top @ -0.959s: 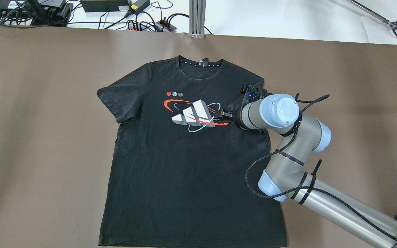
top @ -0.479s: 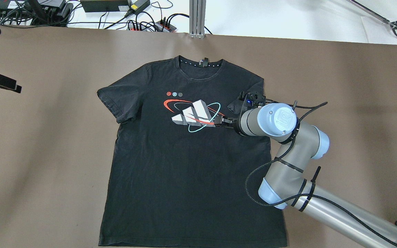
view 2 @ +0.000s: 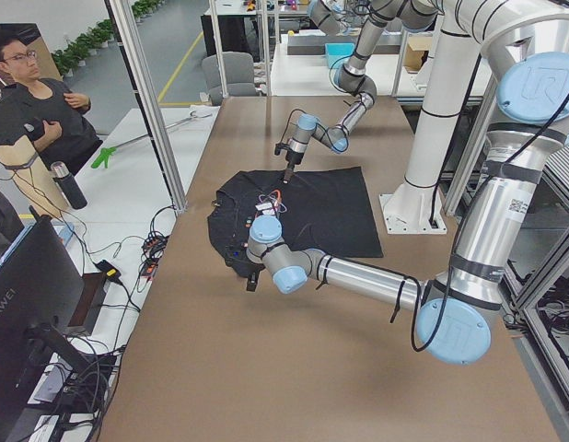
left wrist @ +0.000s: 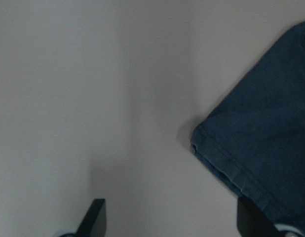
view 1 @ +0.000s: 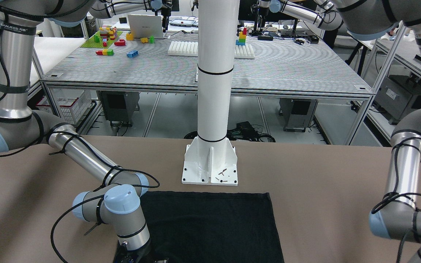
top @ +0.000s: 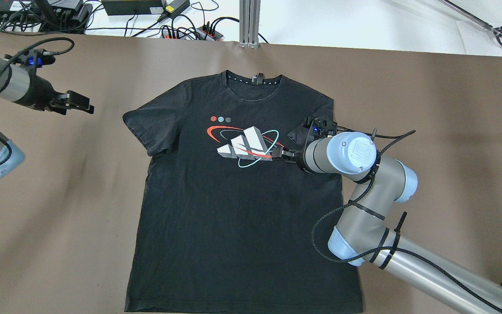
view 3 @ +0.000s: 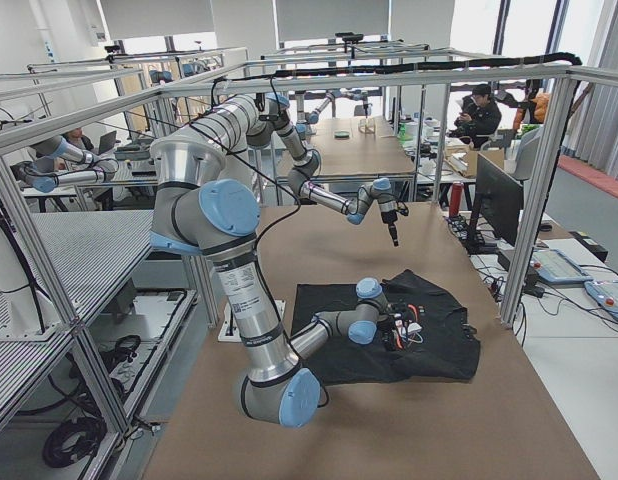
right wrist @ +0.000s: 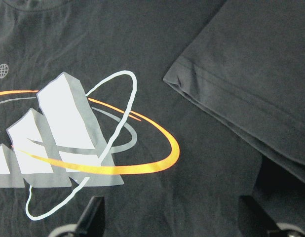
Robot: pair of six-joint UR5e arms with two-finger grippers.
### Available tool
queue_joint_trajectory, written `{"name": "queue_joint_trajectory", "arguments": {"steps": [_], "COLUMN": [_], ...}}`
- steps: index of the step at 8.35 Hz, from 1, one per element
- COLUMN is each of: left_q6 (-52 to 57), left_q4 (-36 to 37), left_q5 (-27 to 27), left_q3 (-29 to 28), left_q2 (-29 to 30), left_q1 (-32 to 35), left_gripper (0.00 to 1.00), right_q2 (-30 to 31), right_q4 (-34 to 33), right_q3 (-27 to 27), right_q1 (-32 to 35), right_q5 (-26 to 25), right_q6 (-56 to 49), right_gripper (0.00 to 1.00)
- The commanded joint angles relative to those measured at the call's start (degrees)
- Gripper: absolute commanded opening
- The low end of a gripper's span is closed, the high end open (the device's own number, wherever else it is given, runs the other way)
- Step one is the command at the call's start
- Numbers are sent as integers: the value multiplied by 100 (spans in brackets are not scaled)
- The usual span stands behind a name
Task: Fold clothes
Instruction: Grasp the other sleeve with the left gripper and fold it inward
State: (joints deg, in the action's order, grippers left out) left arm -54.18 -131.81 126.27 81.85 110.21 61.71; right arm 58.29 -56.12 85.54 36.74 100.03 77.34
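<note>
The clothes are one black T-shirt (top: 233,209) with a white, orange and teal print, lying flat and face up on the brown table (top: 451,109). One sleeve lies folded inward on the chest (top: 296,133), its hem (right wrist: 231,103) showing in the right wrist view. My right gripper (top: 279,153) hovers over the print beside that fold, open (right wrist: 172,217), nothing between its fingers. My left gripper (top: 79,102) is over bare table, apart from the other sleeve (top: 140,126). It is open (left wrist: 172,217), with the sleeve corner (left wrist: 261,148) ahead to its right.
Cables and power strips (top: 181,30) and a metal post (top: 249,22) line the far edge. The white pillar base (view 1: 210,164) stands just behind the shirt's bottom hem (view 1: 210,195). A person (view 2: 36,101) sits beyond the table's far side.
My left arm has come in from the left and moved right toward the spread sleeve. My right gripper slid slightly nearer over the print, then held still.
</note>
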Motion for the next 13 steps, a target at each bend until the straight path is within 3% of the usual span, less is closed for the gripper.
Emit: {"name": "queue_joint_trajectory", "arguments": {"steps": [1, 4, 5, 7, 8, 9, 11, 13], "left_q6": [-980, -1016, -1060, -1104, -1243, -1323, -1262, -1367], "left_q4": [-1039, -1529, -1593, -1602, -1611, -1611, -1603, -1297], "left_q5": [-576, -604, -604, -586, -578, -586, -482, -375], "left_q3": [-1221, -2257, -2357, -2331, -2227, -2165, -2007, -1202], "left_q2": [684, 1247, 1284, 1302, 1293, 1293, 1231, 1196], "left_q1": [-449, -564, -599, -617, -730, -809, -801, -784], "left_gripper": [93, 85, 76, 47, 29, 5, 0, 0], "right_q2": [-2, 33, 24, 24, 24, 33, 77, 121], "right_q4": [13, -22, -22, -22, -22, -22, -4, 31], "right_q3": [7, 103, 103, 103, 103, 103, 103, 103], "right_q1": [0, 0, 0, 0, 0, 8, 8, 9], "right_q5": [-1, -1, -1, -1, -1, -1, -1, -1], "right_q6": [18, 18, 18, 18, 9, 9, 0, 0], "right_gripper": [95, 95, 95, 95, 95, 95, 95, 95]}}
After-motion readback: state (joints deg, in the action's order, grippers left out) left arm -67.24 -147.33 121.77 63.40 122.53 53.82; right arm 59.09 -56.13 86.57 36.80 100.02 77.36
